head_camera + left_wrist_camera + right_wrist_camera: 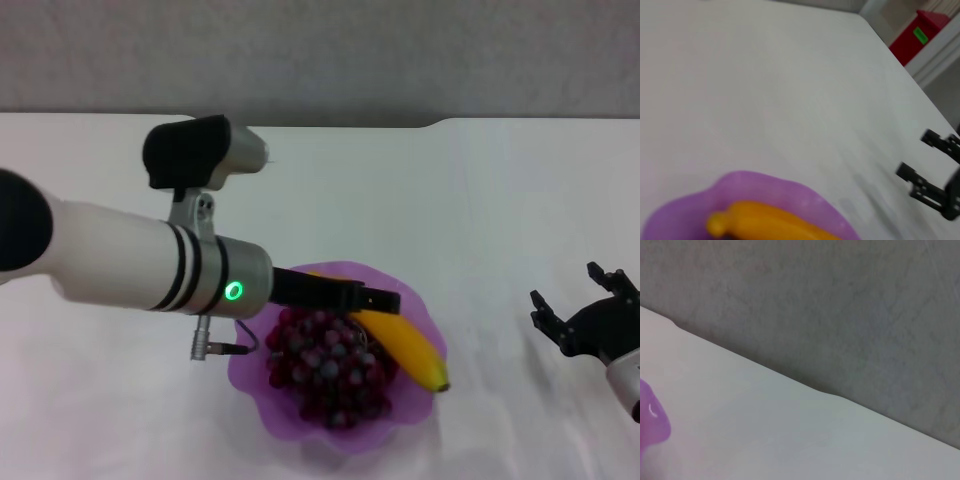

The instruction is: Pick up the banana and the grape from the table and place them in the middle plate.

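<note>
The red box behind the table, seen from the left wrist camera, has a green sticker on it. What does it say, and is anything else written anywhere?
Green sticker on the red box: too blurred to read.
Round green light on the robot's white left arm: a plain glow, no word or number.
Translucent purple scalloped plate, yellow banana, dark red grape bunch, white table, black right hand: no text visible.

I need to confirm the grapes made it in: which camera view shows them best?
The head view: the grape bunch lies in the middle plate beside the banana. The left wrist view shows banana and plate; the right wrist view only the plate's edge.
</note>
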Tool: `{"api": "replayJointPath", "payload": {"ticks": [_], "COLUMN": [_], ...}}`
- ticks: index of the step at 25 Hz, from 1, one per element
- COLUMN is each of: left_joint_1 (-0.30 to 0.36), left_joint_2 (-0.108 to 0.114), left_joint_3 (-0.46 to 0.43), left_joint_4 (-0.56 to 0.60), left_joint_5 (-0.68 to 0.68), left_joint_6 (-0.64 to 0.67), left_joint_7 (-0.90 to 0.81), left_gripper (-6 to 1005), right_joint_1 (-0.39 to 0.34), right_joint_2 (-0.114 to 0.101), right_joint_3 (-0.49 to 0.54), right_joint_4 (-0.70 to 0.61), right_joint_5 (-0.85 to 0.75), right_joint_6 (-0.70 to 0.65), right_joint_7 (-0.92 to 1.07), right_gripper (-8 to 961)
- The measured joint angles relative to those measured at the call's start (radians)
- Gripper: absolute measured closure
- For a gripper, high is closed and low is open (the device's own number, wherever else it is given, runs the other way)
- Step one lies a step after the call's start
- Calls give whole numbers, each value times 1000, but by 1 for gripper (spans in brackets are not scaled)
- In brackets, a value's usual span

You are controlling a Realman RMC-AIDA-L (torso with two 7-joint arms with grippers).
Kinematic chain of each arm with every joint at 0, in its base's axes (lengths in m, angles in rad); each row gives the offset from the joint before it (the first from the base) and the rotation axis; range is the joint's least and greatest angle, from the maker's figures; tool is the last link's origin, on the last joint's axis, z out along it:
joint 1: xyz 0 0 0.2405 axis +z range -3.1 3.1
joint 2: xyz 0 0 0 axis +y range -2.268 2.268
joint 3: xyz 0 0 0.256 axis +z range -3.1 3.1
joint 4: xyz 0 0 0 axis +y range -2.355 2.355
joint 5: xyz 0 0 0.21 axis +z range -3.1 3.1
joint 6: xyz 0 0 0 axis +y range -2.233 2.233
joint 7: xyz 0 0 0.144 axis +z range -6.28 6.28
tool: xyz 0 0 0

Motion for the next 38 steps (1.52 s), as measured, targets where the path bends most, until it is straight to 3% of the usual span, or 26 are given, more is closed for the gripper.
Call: {"api": "replayJointPath", "payload": {"ticks": [7, 9, 14, 15, 16, 21, 27, 31, 33, 38], "left_joint_1": [154, 212, 410, 410, 453, 458, 420, 392, 373, 297], "left_joint_2": [2, 2, -1, -1, -3, -7, -11, -11, -12, -11], "left_joint_3": [-77, -107, -113, -113, -78, -44, -38, -23, -9, 11], "left_joint_4": [-77, -100, -118, -118, -87, 10, 137, 287, 399, 651], "left_joint_5": [-56, -119, -429, -429, -612, -985, -1459, -1744, -1862, -2027], "left_joint_6": [127, 171, 409, 409, 504, 580, 549, 361, 199, -65], "left_joint_7": [178, 275, 755, 755, 1017, 1496, 2125, 2464, 2600, 2642], "left_gripper": [102, 105, 106, 106, 106, 106, 106, 106, 106, 106], "right_joint_1": [1, 2, 17, 18, 18, 18, 26, 14, 12, 11], "right_joint_2": [1, 1, 3, 3, 3, 2, -2, -2, -3, -1], "right_joint_3": [-18, -23, -59, -63, -64, -67, -70, -64, -64, -55], "right_joint_4": [4, 7, 26, 33, 39, 70, 68, 67, 62, 39], "right_joint_5": [6, 6, 6, 6, 6, 5, 5, 8, 9, 10], "right_joint_6": [5, 6, 9, 9, 9, 2, 5, 0, -2, -38], "right_joint_7": [9, 10, 11, 11, 12, 12, 12, 11, 9, 9], "right_gripper": [132, 132, 130, 130, 130, 131, 132, 131, 131, 130]}}
